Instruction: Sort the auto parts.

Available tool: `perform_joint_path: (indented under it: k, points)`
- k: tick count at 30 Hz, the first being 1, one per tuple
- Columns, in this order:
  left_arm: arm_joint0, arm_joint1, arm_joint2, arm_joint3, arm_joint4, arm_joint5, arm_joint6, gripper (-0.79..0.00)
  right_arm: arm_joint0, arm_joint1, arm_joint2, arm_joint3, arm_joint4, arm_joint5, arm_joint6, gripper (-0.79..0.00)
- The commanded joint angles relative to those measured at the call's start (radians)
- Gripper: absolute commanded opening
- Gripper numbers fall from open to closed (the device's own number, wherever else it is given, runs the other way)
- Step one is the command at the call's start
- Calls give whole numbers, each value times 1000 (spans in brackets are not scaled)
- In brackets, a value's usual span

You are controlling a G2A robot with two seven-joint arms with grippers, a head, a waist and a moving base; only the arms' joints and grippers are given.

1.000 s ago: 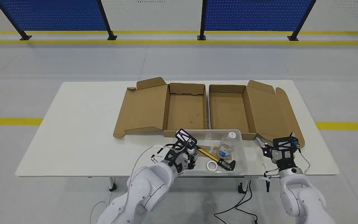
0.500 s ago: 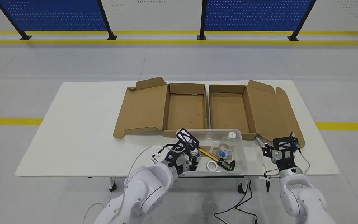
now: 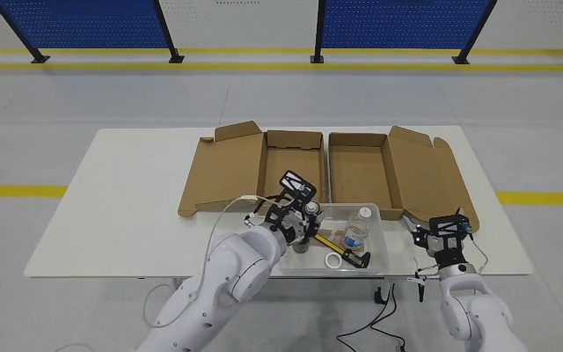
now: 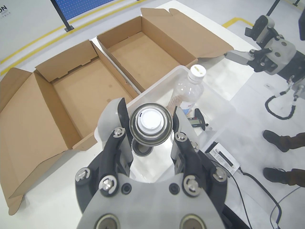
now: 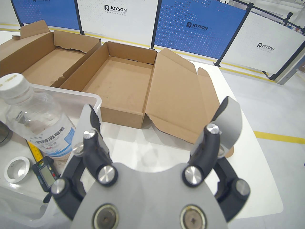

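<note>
My left gripper (image 4: 149, 110) is shut on a metal can (image 4: 150, 126) with a white cap, held upright above the clear plastic bin (image 4: 166, 75). In the top view this gripper (image 3: 303, 213) hangs over the bin's (image 3: 380, 209) far left corner. Under the can a metal cylinder stands in the bin. A water bottle (image 3: 356, 231), a caliper (image 3: 341, 248) with a yellow scale and a white ring (image 3: 333, 261) also lie in the bin. My right gripper (image 5: 162, 117) stands open over bare table right of the bin, in the top view (image 3: 437, 231).
Two open cardboard boxes stand side by side behind the bin, the left box (image 3: 293, 176) and the right box (image 3: 358, 176), flaps spread outward. The right box's flap (image 5: 176, 96) lies just beyond my right gripper. The table's front edge is close behind both arms.
My left gripper has risen out of the bin with the can and moved back toward the left box. The right arm has not moved.
</note>
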Motion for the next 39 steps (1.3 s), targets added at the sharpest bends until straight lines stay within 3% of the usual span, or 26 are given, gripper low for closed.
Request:
perform_joint_path:
  k: [1, 14, 24, 39]
  points:
    - [-42, -7, 3, 51, 8, 14, 25, -785, 0, 0, 0, 0, 0, 0, 0, 0]
    - [-225, -56, 48, 361, -15, 84, 141, -785, 0, 0, 0, 0, 0, 0, 0, 0]
    - [-344, -96, 80, 678, -3, 125, 242, -785, 0, 0, 0, 0, 0, 0, 0, 0]
    - [-420, -151, 121, 972, -21, 135, 359, -785, 0, 0, 0, 0, 0, 0, 0, 0]
